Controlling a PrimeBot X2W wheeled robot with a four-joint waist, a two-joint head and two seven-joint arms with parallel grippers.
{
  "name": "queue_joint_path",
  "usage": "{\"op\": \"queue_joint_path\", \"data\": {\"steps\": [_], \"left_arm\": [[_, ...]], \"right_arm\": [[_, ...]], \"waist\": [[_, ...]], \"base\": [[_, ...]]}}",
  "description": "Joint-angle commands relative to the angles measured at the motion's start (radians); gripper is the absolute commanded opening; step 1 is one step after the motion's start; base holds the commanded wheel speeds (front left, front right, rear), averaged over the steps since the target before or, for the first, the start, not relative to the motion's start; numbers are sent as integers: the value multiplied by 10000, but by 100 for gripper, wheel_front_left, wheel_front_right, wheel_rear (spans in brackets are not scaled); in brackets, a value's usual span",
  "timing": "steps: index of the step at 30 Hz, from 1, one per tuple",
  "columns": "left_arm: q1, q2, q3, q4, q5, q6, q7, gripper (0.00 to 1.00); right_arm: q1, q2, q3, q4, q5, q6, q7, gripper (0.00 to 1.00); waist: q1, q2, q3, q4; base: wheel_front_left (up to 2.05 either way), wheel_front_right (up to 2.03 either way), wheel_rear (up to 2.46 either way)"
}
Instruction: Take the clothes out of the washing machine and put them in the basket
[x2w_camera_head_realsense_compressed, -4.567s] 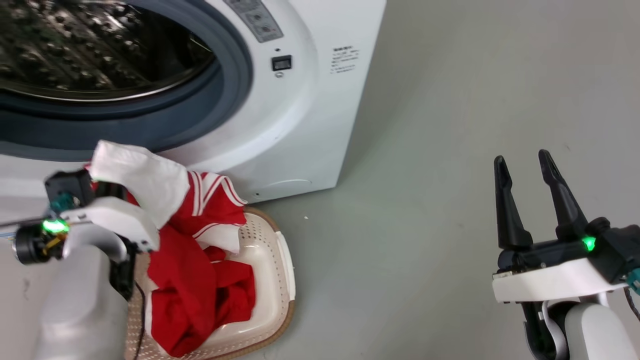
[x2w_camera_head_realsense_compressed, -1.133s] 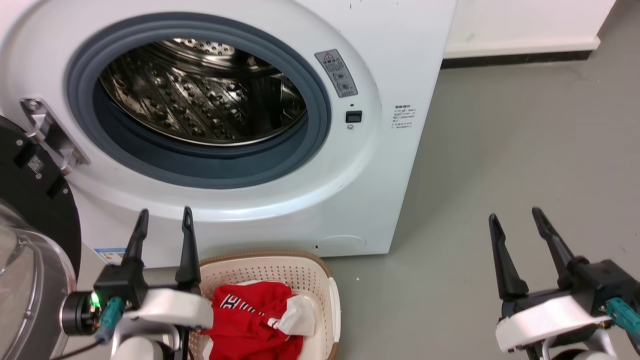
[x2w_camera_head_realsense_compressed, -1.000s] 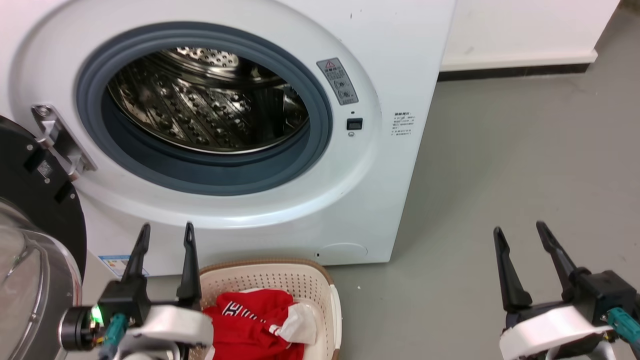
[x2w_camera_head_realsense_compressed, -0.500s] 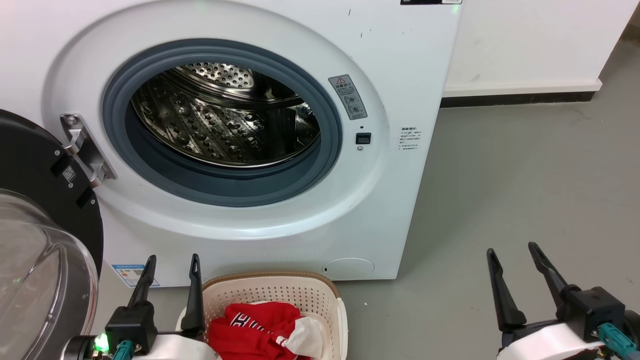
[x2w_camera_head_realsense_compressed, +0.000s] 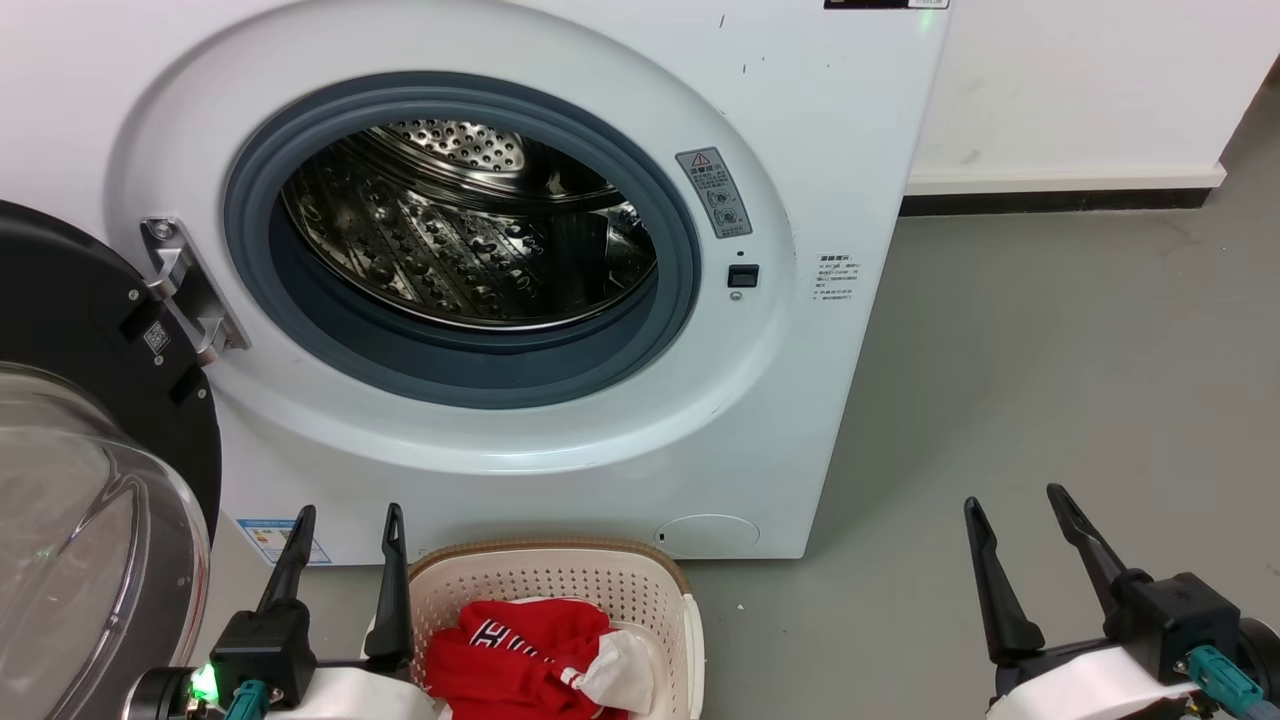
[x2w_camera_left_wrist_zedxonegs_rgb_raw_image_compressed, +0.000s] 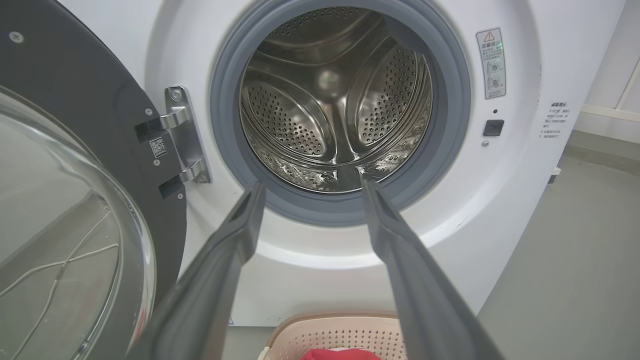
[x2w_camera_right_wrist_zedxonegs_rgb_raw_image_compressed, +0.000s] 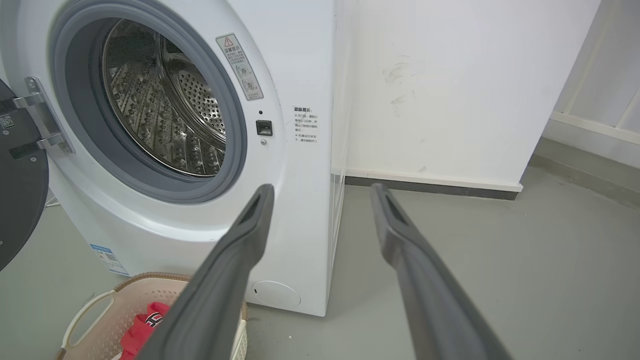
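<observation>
Head view: left end effector (x2w_camera_head_realsense_compressed: 349, 512) and right end effector (x2w_camera_head_realsense_compressed: 1011, 495) spread, empty; basket (x2w_camera_head_realsense_compressed: 560, 548) with clothes (x2w_camera_head_realsense_compressed: 510, 650) just right of the left one.

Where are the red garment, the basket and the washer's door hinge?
red garment (x2w_camera_head_realsense_compressed: 485, 668): head view, middle of its red fabric.
basket (x2w_camera_head_realsense_compressed: 560, 585): head view, perforated back wall.
door hinge (x2w_camera_head_realsense_compressed: 193, 290): head view, metal bracket.

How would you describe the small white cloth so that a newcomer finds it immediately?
Start at the big white washing machine with its open porthole. On the floor just below its front stands a cream perforated basket. Inside, the white cloth lies at the right of the red garment: plain, no lettering or stripes.
</observation>
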Motion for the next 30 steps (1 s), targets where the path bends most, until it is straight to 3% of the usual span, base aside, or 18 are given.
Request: {"op": "queue_joint_path", "data": {"steps": [1, 10, 11, 14, 30], "left_arm": [[16, 17, -21, -46, -7, 40, 16, 100], [31, 99, -82, -151, -62, 107, 77, 100], [0, 65, -63, -109, -47, 57, 61, 0], [7, 30, -15, 138, -218, 22, 110, 0], [-427, -38, 233, 655, -3487, -271, 719, 0]], "right_arm": [[-72, 6, 23, 4, -14, -3, -39, 100], [-87, 6, 56, 32, 62, -3, -55, 100], [-5, 0, 56, 26, 18, 0, -15, 0], [107, 2, 117, 164, 190, 0, -36, 0], [-464, -224, 41, 927, 3780, 0, 107, 0]], "waist": [[0, 0, 4, 2], [0, 0, 15, -1], [0, 0, 15, 1], [0, 0, 17, 0], [0, 0, 24, 5]], "base": [[0, 0, 0], [0, 0, 0], [0, 0, 0], [0, 0, 0], [0, 0, 0]]}}
